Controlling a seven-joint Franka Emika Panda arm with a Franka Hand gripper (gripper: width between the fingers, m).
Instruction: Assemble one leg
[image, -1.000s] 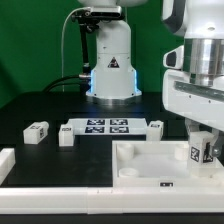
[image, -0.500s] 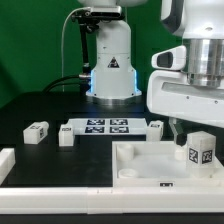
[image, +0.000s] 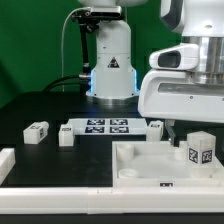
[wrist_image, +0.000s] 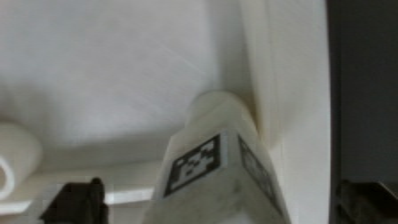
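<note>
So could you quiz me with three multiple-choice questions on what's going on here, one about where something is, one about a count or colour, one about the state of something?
1. Where does the leg nearest the gripper stand?
A. on the marker board
B. inside the large white panel, at its corner on the exterior view's right
C. on the robot's base

2. How many small white blocks lie outside the panel?
A. three
B. none
C. seven

3. Is the gripper holding that leg?
A. yes, lifted in the air
B. no, the leg stands free
C. yes, pressed against the marker board

Answers: 1 B, the leg stands within the panel's raised rim. 2 A, one, two and three flank the marker board. 3 B, the fingers are apart from it.
</note>
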